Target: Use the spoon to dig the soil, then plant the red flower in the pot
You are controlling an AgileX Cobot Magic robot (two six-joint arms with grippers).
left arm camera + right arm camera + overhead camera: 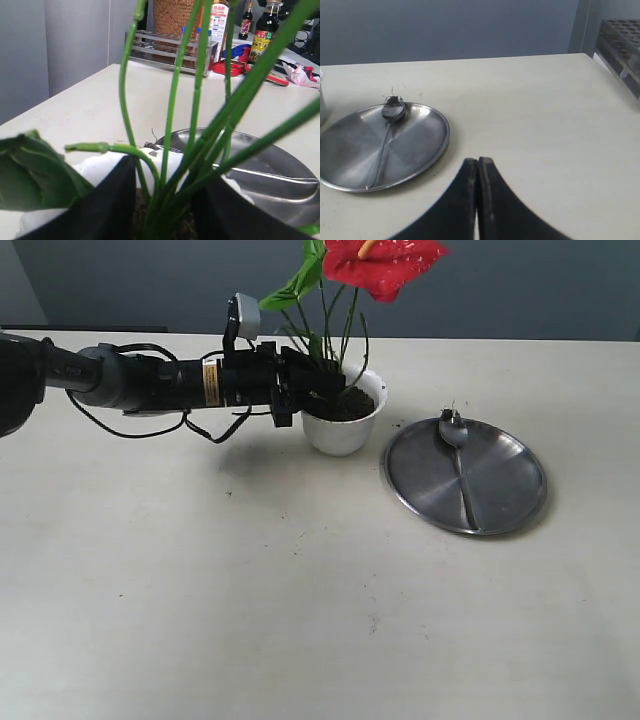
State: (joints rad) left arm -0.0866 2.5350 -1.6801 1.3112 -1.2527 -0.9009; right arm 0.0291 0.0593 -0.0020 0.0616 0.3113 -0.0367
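Note:
The red flower [385, 262] stands upright in the white pot [345, 432], its green stems [172, 110] rising out of dark soil [347, 406]. My left gripper [318, 380] reaches in from the left at the pot's rim. Its black fingers [112, 200] stand apart on either side of the stem bundle, open, with the pot [102, 167] just behind them. The spoon [455, 435] lies on the steel plate [505, 490], a bit of soil in its bowl. My right gripper [478, 162] hovers shut and empty over bare table beside the plate [422, 142] and spoon [390, 112]; the exterior view does not show it.
The steel plate sits just right of the pot. A large green leaf [30, 170] hangs over the pot's left side. A test-tube rack [170, 50], a woven basket and sauce bottles [262, 30] stand at the table's far end. The rack [620, 45] also shows beside my right gripper.

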